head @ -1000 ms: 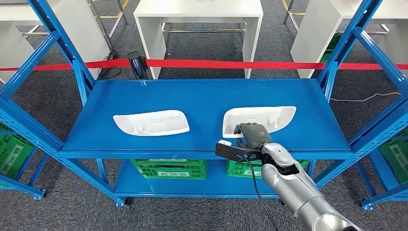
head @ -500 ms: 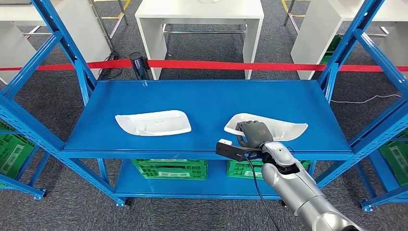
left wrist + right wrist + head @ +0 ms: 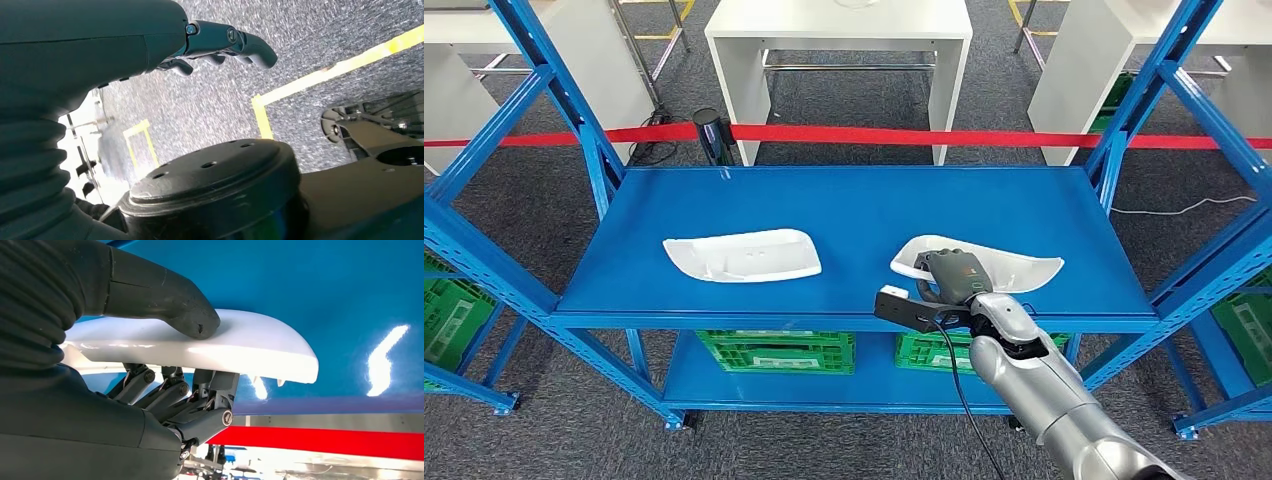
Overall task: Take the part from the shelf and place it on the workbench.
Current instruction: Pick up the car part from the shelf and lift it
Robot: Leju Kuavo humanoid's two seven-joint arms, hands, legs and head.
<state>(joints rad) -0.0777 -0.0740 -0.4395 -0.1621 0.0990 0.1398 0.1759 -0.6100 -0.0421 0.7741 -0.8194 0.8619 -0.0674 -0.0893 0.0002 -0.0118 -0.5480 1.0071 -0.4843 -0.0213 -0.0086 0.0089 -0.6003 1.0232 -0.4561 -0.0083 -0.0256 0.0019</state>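
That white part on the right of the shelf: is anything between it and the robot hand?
No. The right robot hand already grips the white part, thumb on one face and fingers on the other, with nothing between them.

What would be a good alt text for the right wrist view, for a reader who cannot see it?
The robot's right hand grips a white plastic part, thumb pressed on one face and fingers curled against the other. Behind it lies the glossy blue shelf, with a red tape beyond its edge.
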